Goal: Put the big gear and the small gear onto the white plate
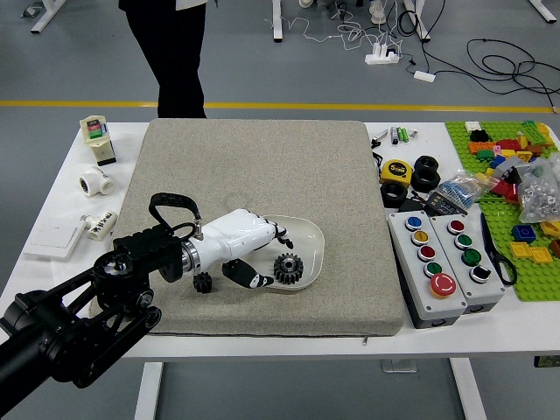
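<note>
I'd expect the small gear point(202, 283) to be stiff and hard to damage, with little weight to it. Its teeth should give my fingers point(248, 274) some bite, though a sloppy pinch could roll it away. I'd take it across opposite sides of the toothed rim, thumb on one side and fingertips on the other. The big gear point(288, 269) looks just as rigid, probably heavier, and I judge it best left alone now.

My left hand point(229, 240) is released, thumb and fingers parted, gripping nothing. The big gear lies on the white plate point(308, 238), just beyond the thumb tip; whether they touch I can't tell. The small gear sits off the plate on the grey mat point(350, 297), back beside the wrist and well behind the fingertips, so I'd need to draw back to reach it.
</note>
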